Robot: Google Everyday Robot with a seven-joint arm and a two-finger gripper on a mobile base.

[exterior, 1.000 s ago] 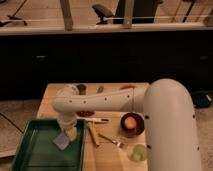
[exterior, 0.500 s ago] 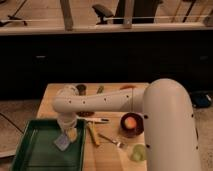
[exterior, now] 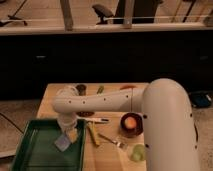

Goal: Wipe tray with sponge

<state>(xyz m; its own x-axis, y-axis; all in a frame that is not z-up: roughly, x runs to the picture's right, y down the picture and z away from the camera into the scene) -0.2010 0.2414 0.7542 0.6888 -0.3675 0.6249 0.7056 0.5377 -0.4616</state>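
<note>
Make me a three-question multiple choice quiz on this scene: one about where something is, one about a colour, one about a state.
1. Where is the sponge?
A. over the tray
B. on the bare wood
C. on the floor

2. What colour is the tray?
A. red
B. green
C. white

3. How does the dark bowl stand?
A. upside down
B. upright with something orange inside
C. stacked in the tray

Answers:
1 A: it is held in the gripper, which hangs over the tray's right part.
2 B: rim and floor are both green.
3 B: its open top faces up on the table, showing orange.
</note>
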